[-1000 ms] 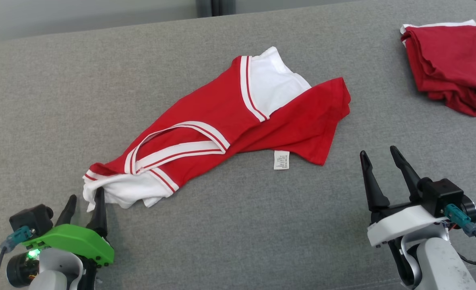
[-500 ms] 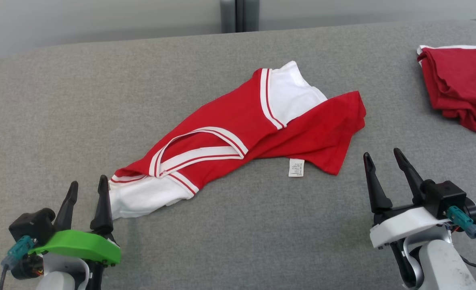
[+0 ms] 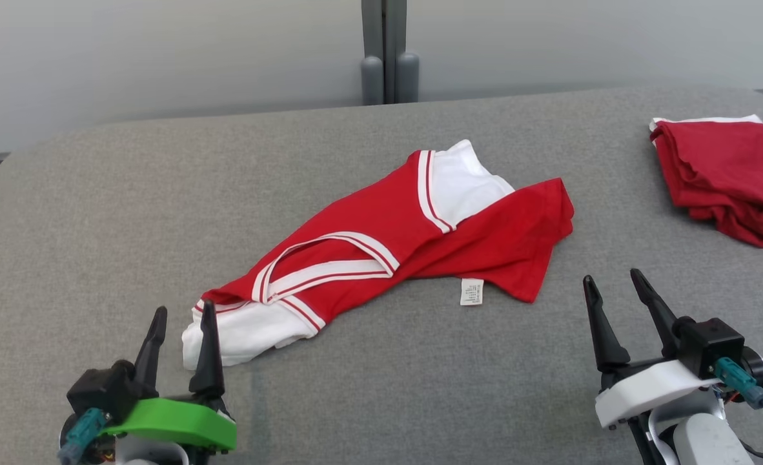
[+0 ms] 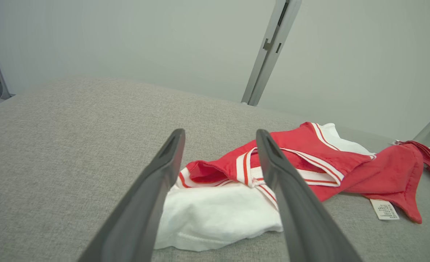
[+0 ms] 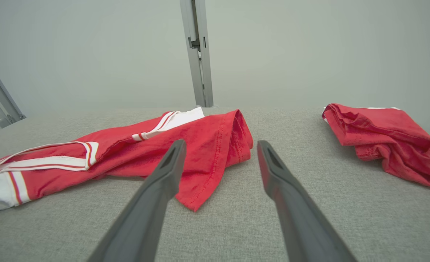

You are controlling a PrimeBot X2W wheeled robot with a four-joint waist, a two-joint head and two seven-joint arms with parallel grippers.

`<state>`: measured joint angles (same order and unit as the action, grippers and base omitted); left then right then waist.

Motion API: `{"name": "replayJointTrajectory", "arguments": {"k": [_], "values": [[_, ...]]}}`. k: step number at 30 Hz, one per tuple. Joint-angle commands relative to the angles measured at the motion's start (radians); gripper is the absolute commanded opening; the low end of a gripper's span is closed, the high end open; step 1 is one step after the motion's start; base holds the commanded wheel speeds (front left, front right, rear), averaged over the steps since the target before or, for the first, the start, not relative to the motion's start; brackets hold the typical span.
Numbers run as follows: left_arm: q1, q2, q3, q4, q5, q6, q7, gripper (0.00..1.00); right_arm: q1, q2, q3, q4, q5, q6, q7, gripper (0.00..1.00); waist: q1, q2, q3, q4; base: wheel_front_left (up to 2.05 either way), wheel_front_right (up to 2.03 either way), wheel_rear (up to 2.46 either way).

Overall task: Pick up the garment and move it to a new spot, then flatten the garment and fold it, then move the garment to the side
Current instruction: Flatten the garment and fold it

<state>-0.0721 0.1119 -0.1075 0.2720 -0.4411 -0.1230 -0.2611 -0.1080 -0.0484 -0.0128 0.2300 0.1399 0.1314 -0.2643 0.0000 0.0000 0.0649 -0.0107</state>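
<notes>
Garment (image 3: 381, 239), red and white, lies crumpled mid-way across the grey surface (image 3: 97, 213), its white sleeve just let go by the left gripper (image 3: 184, 307), now spread wide like the empty right gripper (image 3: 612, 276), so flattening likely comes next
</notes>
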Motion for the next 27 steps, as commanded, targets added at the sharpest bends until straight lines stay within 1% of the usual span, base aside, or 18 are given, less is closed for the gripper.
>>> {"name": "replayJointTrajectory", "arguments": {"k": [1, 2, 4, 10, 23, 26, 27], "values": [[0.026, -0.002, 0.004, -0.002, 0.027, 0.003, -0.005, 1.00, 0.022, -0.004, -0.001, 0.001, 0.004, -0.002, 0.000, 1.00, 0.0000, 0.0000, -0.035, -0.006, 0.00, 0.00, 0.00], [0.036, -0.008, 0.010, -0.004, 0.042, 0.009, -0.005, 1.00, 0.029, -0.004, 0.001, 0.002, 0.008, -0.002, 0.000, 1.00, 0.0000, 0.0000, -0.044, -0.007, 0.00, 0.00, 0.00], [0.053, -0.021, 0.024, -0.009, 0.048, 0.008, -0.005, 1.00, 0.040, -0.004, 0.005, 0.004, 0.010, -0.002, 0.000, 1.00, 0.0000, 0.0000, -0.056, -0.009, 0.00, 0.00, 0.00], [0.078, -0.038, 0.036, -0.013, 0.076, 0.001, -0.004, 1.00, 0.056, -0.004, 0.010, 0.010, 0.015, -0.002, 0.000, 1.00, 0.0000, 0.0000, -0.071, -0.009, 0.00, 0.00, 0.00], [0.088, -0.052, 0.043, -0.004, 0.104, -0.006, -0.004, 1.00, 0.054, -0.004, 0.016, 0.014, 0.015, -0.002, 0.000, 1.00, 0.0000, 0.0000, -0.075, -0.005, 0.00, 0.00, 0.00], [0.091, -0.053, 0.047, 0.011, 0.107, -0.007, -0.004, 1.00, 0.050, -0.004, 0.016, 0.014, 0.016, -0.002, 0.000, 1.00, 0.0000, 0.0000, -0.073, -0.006, 0.00, 0.00, 0.00], [0.088, -0.044, 0.056, 0.080, 0.082, -0.007, 0.004, 1.00, 0.048, -0.004, 0.016, 0.016, 0.015, -0.002, 0.000, 1.00, 0.0000, 0.0000, -0.066, -0.008, 0.00, 0.00, 0.00]]}}
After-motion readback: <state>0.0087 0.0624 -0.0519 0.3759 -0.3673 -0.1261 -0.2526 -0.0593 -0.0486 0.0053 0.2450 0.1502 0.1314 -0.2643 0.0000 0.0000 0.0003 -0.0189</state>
